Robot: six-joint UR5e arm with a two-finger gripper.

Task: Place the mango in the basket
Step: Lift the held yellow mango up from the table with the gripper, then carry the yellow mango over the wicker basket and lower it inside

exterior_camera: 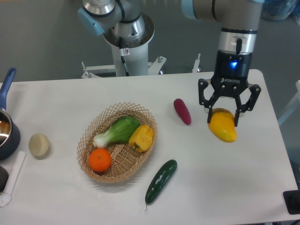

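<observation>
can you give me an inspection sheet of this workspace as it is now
surface: white table, no spills seen
job's things: mango between the gripper fingers at right; basket holds an orange, a yellow pepper and a leafy green
clutter: cucumber, purple eggplant, pale round item, blue pot
grippers: gripper closed on the mango
cables: black cable behind the table
surroundings: robot base, grey floor

Bright, even overhead light; soft shadows, sharp focus throughout.
</observation>
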